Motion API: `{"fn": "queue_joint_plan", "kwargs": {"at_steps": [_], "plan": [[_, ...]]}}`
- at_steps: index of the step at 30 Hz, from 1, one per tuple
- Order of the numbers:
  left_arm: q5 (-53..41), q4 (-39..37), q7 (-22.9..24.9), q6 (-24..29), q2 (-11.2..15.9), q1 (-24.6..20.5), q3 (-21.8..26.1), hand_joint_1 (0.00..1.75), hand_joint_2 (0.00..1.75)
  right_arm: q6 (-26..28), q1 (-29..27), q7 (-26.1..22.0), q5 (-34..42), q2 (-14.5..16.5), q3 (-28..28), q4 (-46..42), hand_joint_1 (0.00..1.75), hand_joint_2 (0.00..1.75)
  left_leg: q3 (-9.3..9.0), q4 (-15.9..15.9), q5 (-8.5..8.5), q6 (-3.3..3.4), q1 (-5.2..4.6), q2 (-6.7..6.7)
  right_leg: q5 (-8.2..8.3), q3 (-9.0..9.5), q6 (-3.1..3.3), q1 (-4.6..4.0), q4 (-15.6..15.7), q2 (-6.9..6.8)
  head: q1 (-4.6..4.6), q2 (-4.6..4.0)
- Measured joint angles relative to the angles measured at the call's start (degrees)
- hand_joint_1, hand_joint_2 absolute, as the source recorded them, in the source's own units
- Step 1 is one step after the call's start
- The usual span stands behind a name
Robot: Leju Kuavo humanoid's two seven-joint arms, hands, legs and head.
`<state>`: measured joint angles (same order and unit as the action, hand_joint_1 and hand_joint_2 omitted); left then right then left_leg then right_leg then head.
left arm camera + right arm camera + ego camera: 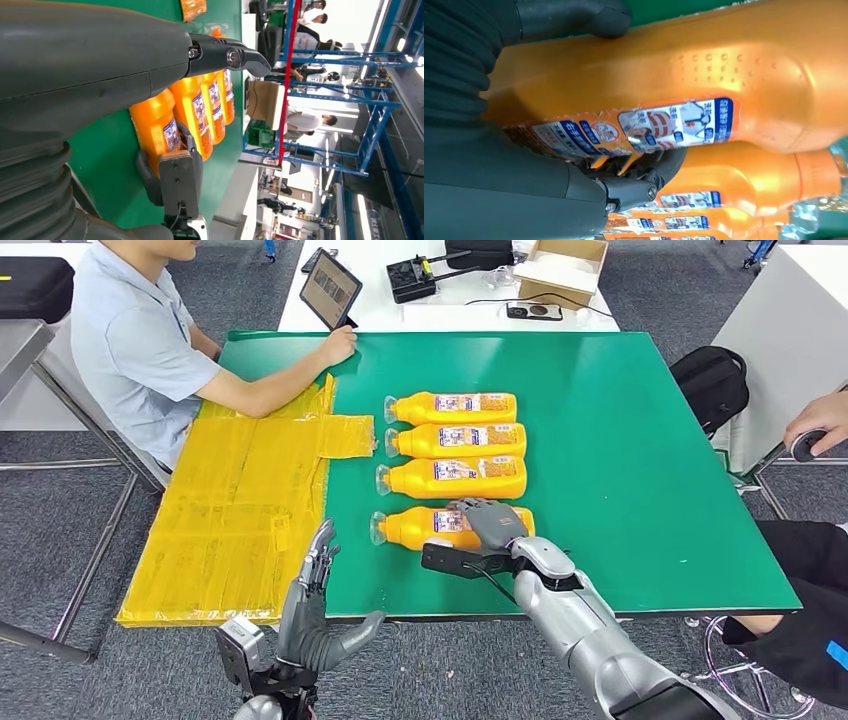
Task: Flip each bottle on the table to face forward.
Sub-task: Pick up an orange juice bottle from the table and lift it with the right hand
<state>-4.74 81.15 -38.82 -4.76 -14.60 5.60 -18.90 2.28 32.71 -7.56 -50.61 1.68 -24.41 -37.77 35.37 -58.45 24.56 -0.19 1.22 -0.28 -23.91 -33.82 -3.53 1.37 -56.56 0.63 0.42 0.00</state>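
Four orange bottles lie in a row on the green table point(650, 490), clear caps pointing left. The three farther ones point(450, 408), point(455, 440), point(450, 477) lie untouched with labels up. My right hand point(490, 523) grips the nearest bottle point(410, 527) around its body. In the right wrist view the thumb point(574, 17) presses one side of that bottle point(704, 75) and darker fingers point(644, 175) wrap the label side. My left hand point(315, 600) hangs at the table's front edge, fingers straight and apart, holding nothing. The bottles point(155, 125) lie beyond it in the left wrist view.
A yellow taped sheet point(240, 490) covers the table's left part. A person in a blue shirt point(140, 340) sits at the far left, one arm resting on the table. Another person's hand point(820, 420) is at the right edge. A black backpack point(712, 380) sits beyond the right side.
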Motion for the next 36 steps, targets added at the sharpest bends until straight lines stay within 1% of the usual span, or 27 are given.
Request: {"fn": "queue_joint_plan", "kwargs": {"at_steps": [4, 12, 14, 16, 18, 22, 24, 25, 26, 27, 29, 30, 32, 34, 36], "plan": [[0.67, 0.02, 0.27, -0.21, 0.00, -0.37, 0.85, 0.00, 1.75, -0.28, -0.03, -1.72, 2.42, -0.02, -0.29, 0.05, 1.75, 1.75, -0.02, 0.00, 0.00, 0.00, 0.00, 0.00, 0.00, 0.00, 0.00, 0.00, 0.00, 0.00, 0.01, 0.00], [0.67, 0.23, 0.20, -0.30, 0.00, -0.75, 1.82, 0.00, 1.75, -0.53, -0.47, -3.48, 5.63, -0.04, -0.39, 0.05, 1.75, 1.75, -0.18, 0.00, 0.03, 0.00, 0.01, 0.04, 0.00, 0.12, 0.00, -0.01, 0.01, 0.01, 0.02, 0.00], [0.65, 0.24, 0.15, -0.29, 0.00, -0.78, 1.99, 0.00, 1.75, -0.53, -0.59, -3.91, 6.50, -0.04, -0.37, 0.05, 1.70, 1.75, -0.26, 0.00, 0.04, 0.00, 0.01, 0.06, -0.01, 0.18, 0.01, -0.01, 0.01, 0.02, 0.01, 0.00], [0.65, 0.24, 0.10, -0.28, 0.00, -0.79, 2.16, 0.00, 1.75, -0.53, -0.68, -4.40, 7.35, -0.04, -0.34, 0.05, 1.70, 1.75, -0.32, 0.00, 0.04, -0.01, 0.01, 0.06, -0.01, 0.23, 0.01, -0.01, 0.02, 0.02, 0.01, 0.00], [0.65, 0.24, 0.07, -0.27, 0.00, -0.80, 2.24, 0.00, 1.75, -0.53, -0.71, -4.69, 7.83, -0.04, -0.33, 0.05, 1.75, 1.75, -0.34, 0.00, 0.04, -0.01, 0.01, 0.06, -0.01, 0.25, 0.01, -0.01, 0.02, 0.02, 0.02, 0.00], [0.65, 0.25, 0.07, -0.27, 0.00, -0.80, 2.24, 0.00, 1.75, -0.53, -0.71, -4.72, 7.87, -0.04, -0.33, 0.05, 1.75, 1.75, -0.34, 0.00, 0.04, -0.01, 0.01, 0.06, -0.01, 0.26, 0.01, -0.01, 0.02, 0.02, 0.02, 0.00], [1.14, 0.29, 0.09, -0.32, 0.00, -0.79, 2.35, 0.00, 1.75, -0.34, -0.91, -5.83, 9.68, -0.01, -0.06, 0.00, 1.75, 1.75, -0.40, 0.00, 0.04, -0.01, 0.01, 0.06, -0.01, 0.32, 0.01, -0.01, 0.02, 0.02, 0.02, 0.00], [2.30, 0.43, 0.32, -0.76, 0.00, -0.74, 2.45, 0.00, 1.75, -0.20, -1.37, -7.23, 12.06, 0.14, 0.62, -0.35, 1.75, 1.75, -0.44, 0.00, 0.04, -0.01, 0.01, 0.06, -0.01, 0.37, 0.01, -0.01, 0.02, 0.02, 0.01, 0.00], [3.73, 0.66, 0.61, -1.28, -0.01, -0.60, 2.62, 0.00, 1.31, -0.02, -2.16, -8.90, 14.91, 0.39, 1.66, -1.04, 1.71, 1.75, -0.49, 0.00, 0.04, -0.01, 0.01, 0.06, -0.01, 0.41, 0.01, -0.02, 0.02, 0.02, 0.01, 0.00], [5.86, 0.97, 1.46, -1.06, -0.14, -0.27, 2.87, 0.00, 0.87, 0.84, -3.63, -10.86, 18.15, 0.86, 3.24, -2.49, 1.70, 1.75, -0.49, 0.01, 0.05, -0.01, 0.01, 0.05, -0.01, 0.44, 0.02, -0.02, 0.02, 0.02, 0.02, 0.00], [10.69, 1.45, 4.72, 1.64, -0.54, 0.56, 3.48, 0.00, 0.00, 3.47, -7.18, -13.99, 23.45, 1.91, 6.16, -6.30, 1.70, 1.75, -0.45, 0.01, 0.05, -0.01, 0.01, 0.04, -0.01, 0.44, 0.02, -0.02, 0.02, 0.01, 0.02, 0.00], [13.34, 1.53, 6.98, 4.01, -0.77, 1.00, 3.74, 0.00, 0.00, 5.25, -9.01, -15.08, 25.40, 2.41, 7.22, -8.47, 1.74, 1.75, -0.38, 0.00, 0.04, -0.01, 0.01, 0.02, -0.01, 0.40, 0.01, -0.01, 0.02, 0.01, 0.02, 0.00], [17.86, 1.42, 10.52, 6.94, -0.78, 1.81, 3.60, 0.00, 0.00, 8.25, -11.84, -16.28, 28.21, 3.14, 8.43, -12.89, 1.75, 1.75, -0.19, 0.00, 0.03, 0.00, 0.01, -0.03, -0.01, 0.23, 0.01, -0.01, 0.01, -0.01, 0.01, 0.00], [21.70, 1.32, 12.12, 7.23, -0.22, 2.76, 2.12, 0.00, 0.00, 11.23, -13.82, -17.71, 31.46, 3.80, 9.53, -17.64, 1.75, 1.75, 0.01, 0.00, 0.02, 0.00, 0.01, -0.06, -0.01, 0.03, 0.01, -0.01, 0.00, -0.02, 0.00, 0.00], [24.23, 1.31, 12.57, 6.24, 0.55, 3.38, -0.08, 0.00, 0.00, 12.86, -14.50, -18.79, 33.62, 4.23, 10.31, -21.18, 1.75, 1.75, 0.10, 0.00, 0.02, 0.00, 0.00, -0.04, -0.01, -0.07, 0.00, 0.00, 0.00, -0.01, 0.01, 0.00]]}}
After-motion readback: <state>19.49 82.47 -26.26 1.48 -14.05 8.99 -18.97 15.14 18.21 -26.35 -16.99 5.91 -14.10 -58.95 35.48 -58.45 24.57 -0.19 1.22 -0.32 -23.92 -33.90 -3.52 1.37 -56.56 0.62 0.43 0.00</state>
